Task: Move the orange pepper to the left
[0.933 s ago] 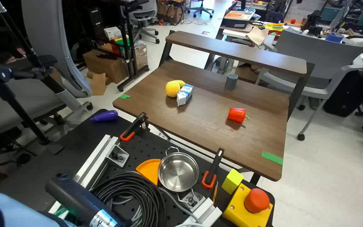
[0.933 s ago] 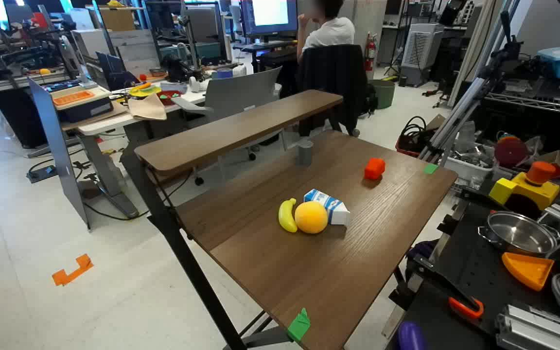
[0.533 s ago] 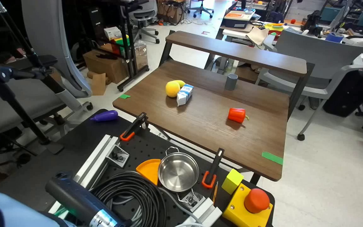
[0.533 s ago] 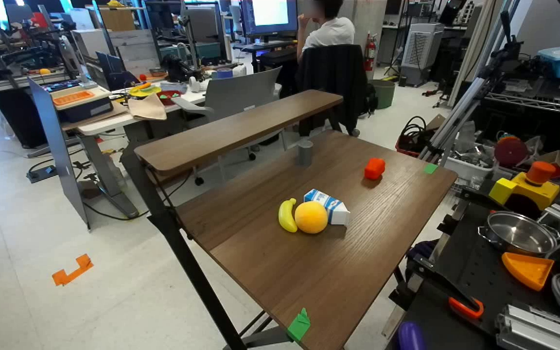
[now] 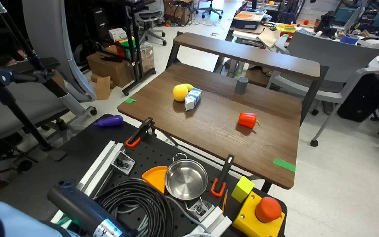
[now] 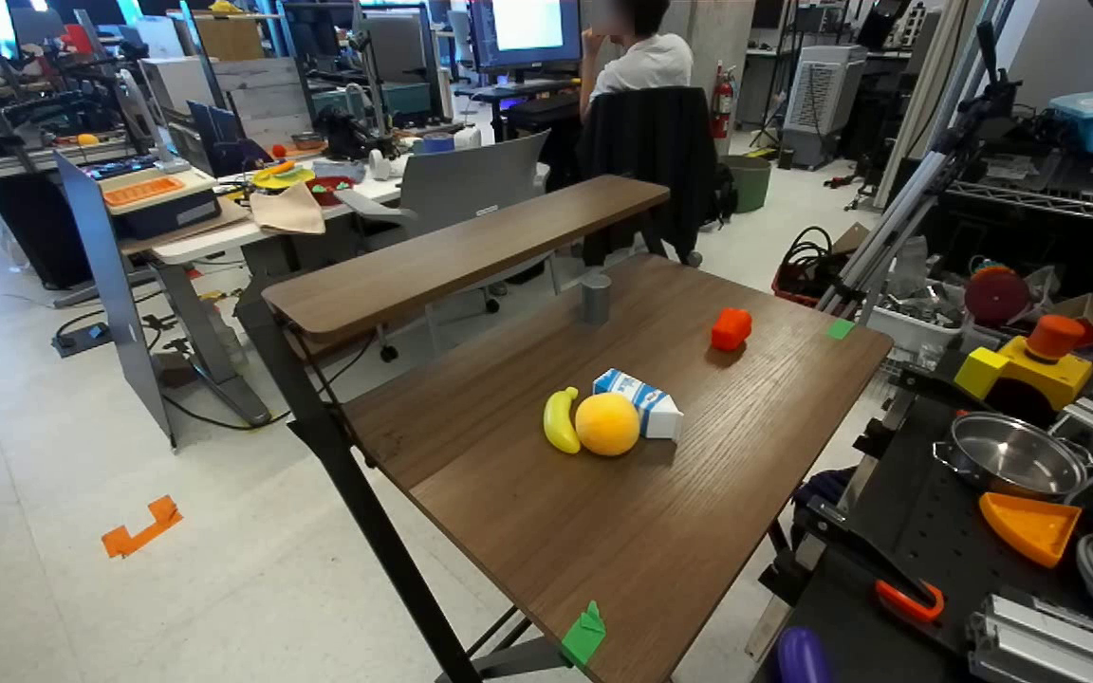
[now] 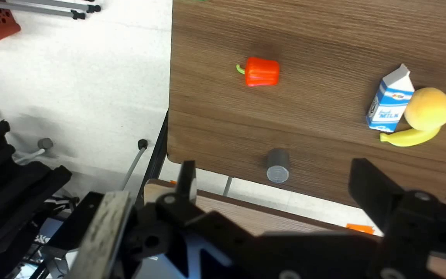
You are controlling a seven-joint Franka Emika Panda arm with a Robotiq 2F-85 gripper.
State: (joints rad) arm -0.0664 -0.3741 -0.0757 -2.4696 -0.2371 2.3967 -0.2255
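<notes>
Pepper [image 7: 262, 72] lies on its side on the counter [image 7: 323, 97], well apart from the milk carton [image 7: 389, 102] and banana [image 7: 409, 138]; the tool [image 7: 274, 170] stands with jaws spread wide.

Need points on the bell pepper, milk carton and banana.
Bell pepper [image 7: 262, 72], wrist view: side of its red-orange body.
Milk carton [image 7: 390, 100], wrist view: blue-and-white printed side.
Banana [image 6: 560, 422], in an exterior view: middle of its curved body.
</notes>
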